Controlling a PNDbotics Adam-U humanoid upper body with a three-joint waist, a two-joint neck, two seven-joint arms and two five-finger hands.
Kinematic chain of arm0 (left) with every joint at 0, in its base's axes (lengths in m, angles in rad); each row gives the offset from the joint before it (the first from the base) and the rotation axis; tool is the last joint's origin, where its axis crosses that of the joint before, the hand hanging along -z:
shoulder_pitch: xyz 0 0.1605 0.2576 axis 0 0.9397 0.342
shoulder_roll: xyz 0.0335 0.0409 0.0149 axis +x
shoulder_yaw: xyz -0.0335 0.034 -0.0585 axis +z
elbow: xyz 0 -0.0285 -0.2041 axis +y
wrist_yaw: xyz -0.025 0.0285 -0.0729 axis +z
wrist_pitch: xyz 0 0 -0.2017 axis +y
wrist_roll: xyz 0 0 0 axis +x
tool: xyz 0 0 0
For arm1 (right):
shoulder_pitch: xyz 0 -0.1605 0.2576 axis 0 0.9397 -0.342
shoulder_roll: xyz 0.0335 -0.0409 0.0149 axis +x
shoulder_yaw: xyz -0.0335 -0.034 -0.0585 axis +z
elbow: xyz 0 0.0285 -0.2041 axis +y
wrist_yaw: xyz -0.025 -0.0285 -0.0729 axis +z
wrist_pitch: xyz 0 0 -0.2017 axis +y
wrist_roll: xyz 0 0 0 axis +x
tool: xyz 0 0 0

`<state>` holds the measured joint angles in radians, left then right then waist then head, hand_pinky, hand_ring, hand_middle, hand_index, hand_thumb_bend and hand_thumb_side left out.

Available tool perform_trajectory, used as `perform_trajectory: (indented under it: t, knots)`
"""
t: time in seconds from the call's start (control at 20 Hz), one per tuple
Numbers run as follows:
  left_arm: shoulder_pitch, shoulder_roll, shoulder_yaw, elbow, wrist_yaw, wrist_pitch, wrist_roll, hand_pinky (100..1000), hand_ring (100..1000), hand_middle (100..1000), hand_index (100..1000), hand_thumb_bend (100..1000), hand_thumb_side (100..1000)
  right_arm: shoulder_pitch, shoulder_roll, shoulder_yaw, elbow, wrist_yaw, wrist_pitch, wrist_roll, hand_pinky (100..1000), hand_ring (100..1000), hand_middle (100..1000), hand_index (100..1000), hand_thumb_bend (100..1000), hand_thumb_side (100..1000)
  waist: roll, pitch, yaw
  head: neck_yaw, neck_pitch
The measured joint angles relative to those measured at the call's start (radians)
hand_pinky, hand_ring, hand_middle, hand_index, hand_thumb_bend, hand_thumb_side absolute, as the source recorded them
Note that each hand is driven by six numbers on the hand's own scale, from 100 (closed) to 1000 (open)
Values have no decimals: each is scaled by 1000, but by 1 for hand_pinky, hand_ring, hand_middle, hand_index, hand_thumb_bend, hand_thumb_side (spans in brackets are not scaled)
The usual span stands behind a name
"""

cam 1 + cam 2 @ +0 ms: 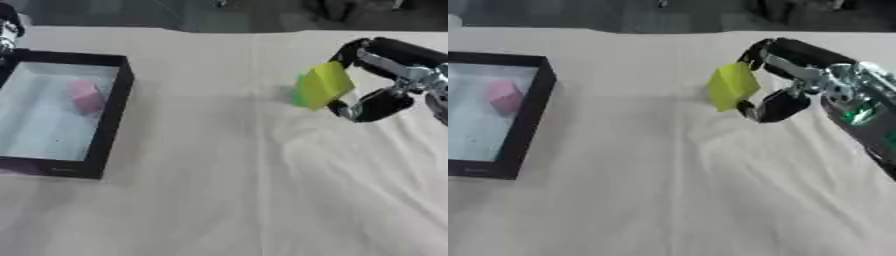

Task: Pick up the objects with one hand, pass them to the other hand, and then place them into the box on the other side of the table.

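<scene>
A cream cloth (227,200) with soft wrinkles covers the table and fills the near part of both views. Further back on the left sits a black-walled rectangular box (109,125) with a pale bottom, and a small pink block (86,96) lies inside it toward the far side. On the right, about level with the box's far half, the right hand (389,82) reaches in from the edge, its fingers (372,52) and thumb (372,106) curled and pinching a yellow-green cube (324,85), which is tilted above the cloth. At the far left corner a bit of the left arm (9,30) shows; I cannot tell how its fingers are set.
</scene>
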<state>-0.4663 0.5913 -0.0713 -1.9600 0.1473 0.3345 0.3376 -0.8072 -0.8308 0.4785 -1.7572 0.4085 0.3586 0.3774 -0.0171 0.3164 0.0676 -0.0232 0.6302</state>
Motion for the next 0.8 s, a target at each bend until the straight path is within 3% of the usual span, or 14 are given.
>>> perform_trajectory:
  t: [0.35,0.8]
  knots:
    - [-73,50,-63,-22,-116,52,-176,755,798,815,877,215,419,-22,44,4,0,-1,80,-50,848,789,712,597,100,100,6,0,-5,-3,0]
    - [-157,66,-148,-22,-210,96,-397,767,807,840,897,223,414,-48,109,17,-3,-27,130,-92,842,785,712,597,100,100,15,0,-9,-2,0]
